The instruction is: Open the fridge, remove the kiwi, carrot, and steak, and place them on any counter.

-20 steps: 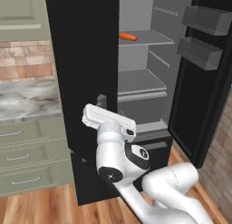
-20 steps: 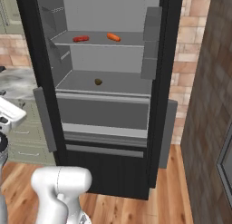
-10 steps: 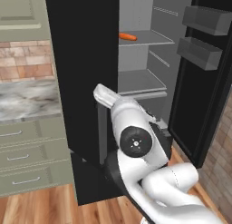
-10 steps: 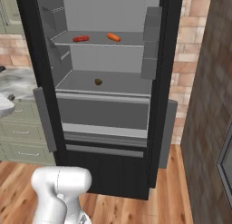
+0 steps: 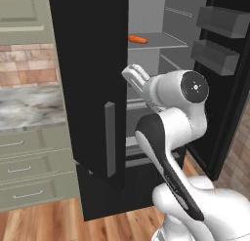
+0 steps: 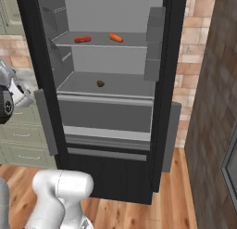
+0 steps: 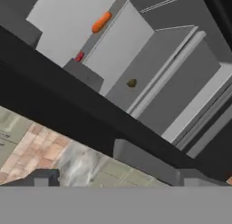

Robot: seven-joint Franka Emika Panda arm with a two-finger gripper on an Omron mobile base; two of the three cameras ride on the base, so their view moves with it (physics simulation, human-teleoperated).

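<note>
Tall black double-door fridge (image 6: 169,47) stood open, so retrieval was the step in hand. Bright orange tapered carrot (image 6: 116,37) and small red steak (image 6: 83,39) lay on its upper shelf; olive-brown kiwi (image 6: 100,83) on the shelf below. Two-finger gripper (image 7: 115,180), jaws spread and empty, hung outside the fridge's left door. Next move probably: reach inside toward one item.

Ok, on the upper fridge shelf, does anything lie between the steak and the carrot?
No. In the right base view the steak and the carrot lie apart on the shelf, with bare shelf between them.
</note>
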